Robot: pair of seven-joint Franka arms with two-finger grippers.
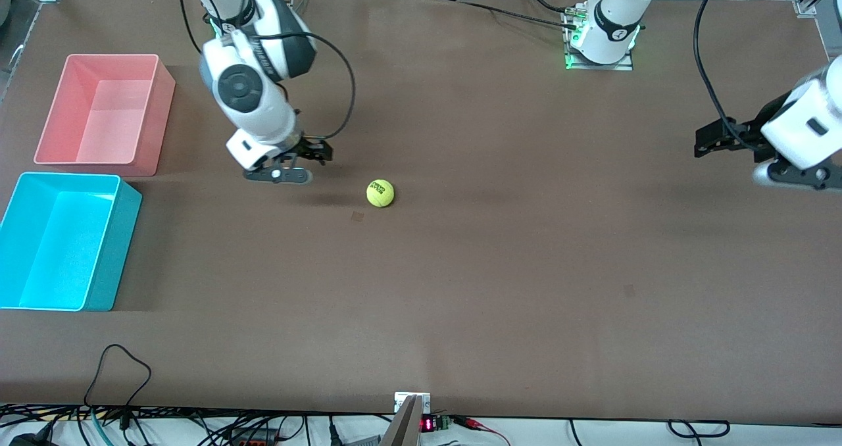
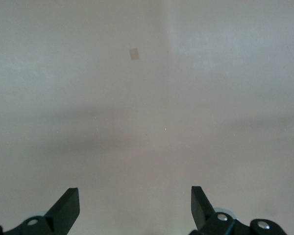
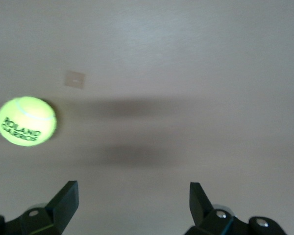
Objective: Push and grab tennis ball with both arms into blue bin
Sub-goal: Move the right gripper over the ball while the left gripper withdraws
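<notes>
Right gripper [image 1: 314,151]: mine, fingers spread wide with nothing between them, hanging well above the table just beside the ball, toward the right arm's end of it.
Right fingertips [image 3: 64,200]: black, wedge-shaped, bare mat between them in the right wrist view; the ball sits off to one side of the gap, not inside it.
Left gripper [image 1: 705,142]: also mine, fingers parted and empty, out over the left arm's end of the table, well apart from the ball; this arm is moving.
Left fingertips [image 2: 68,205]: same black wedges, only mat beneath them.
Ball [image 1: 380,193]: fuzzy, yellow-green, round, black lettering on top; it rests on the open mat near the table's middle, touching nothing.
Blue bin [image 1: 125,199]: smooth cyan plastic tub, open top, pale rim, nothing inside; it sits at the right arm's end, well apart from the ball.
Pink bin [image 1: 161,77]: same shape, just beside the blue one and farther from the front camera.
Table [image 1: 526,268]: flat matte brown mat, a few small tape patches.
Progress: as I judge it, the grab and the drop into the bin are both still to do.
</notes>
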